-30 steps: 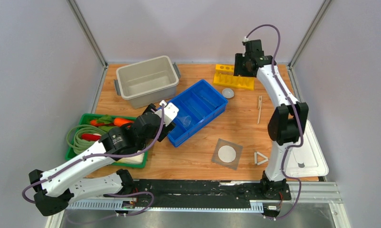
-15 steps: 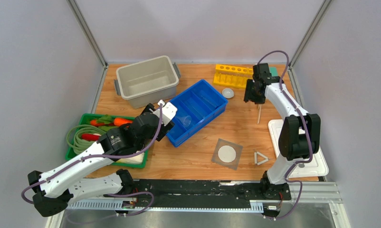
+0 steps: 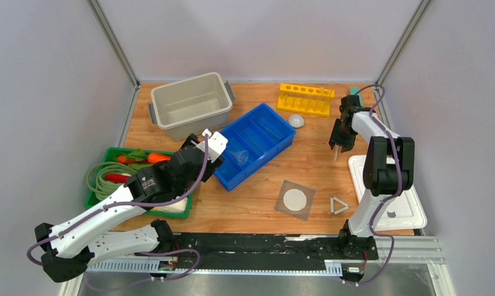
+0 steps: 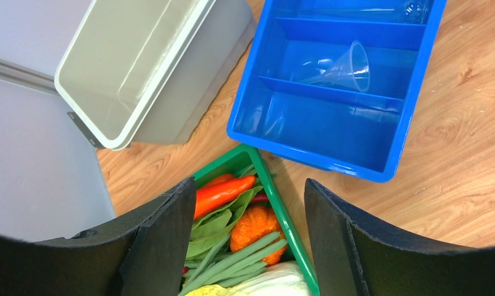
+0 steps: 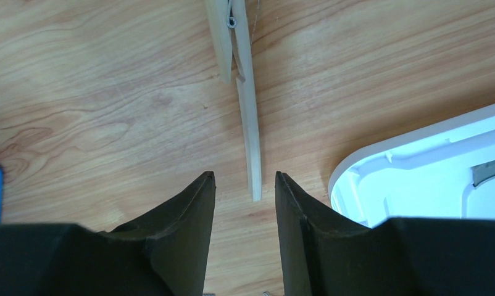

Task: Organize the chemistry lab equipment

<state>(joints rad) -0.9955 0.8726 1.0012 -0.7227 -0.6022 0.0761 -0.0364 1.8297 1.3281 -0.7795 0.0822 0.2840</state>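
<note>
While the table [image 3: 307, 166] carries several loose lab items, only one lies within a hand's reach. The blue divided bin [image 3: 262, 164] sits left of centre with a clear funnel-shaped cup [image 4: 347, 66] in its middle compartment. The left gripper [image 4: 250, 185] hangs over the green crate [image 4: 276, 200] beside that bin, jaws spread wide and empty. The white lid [image 3: 399, 197] lies at the right edge. The right gripper [image 5: 245, 179] is poised over bare wood just beside it, jaws partly apart, nothing clamped. The wooden clamp [image 5: 248, 123] lies flat directly ahead, its long axis running straight away from the wrist and in line with the gap, near tip showing between the fingertips. Judgement: the right arm is much the nearer; a short advance along that axis should precede closing. Height above the table cannot be told.
</note>
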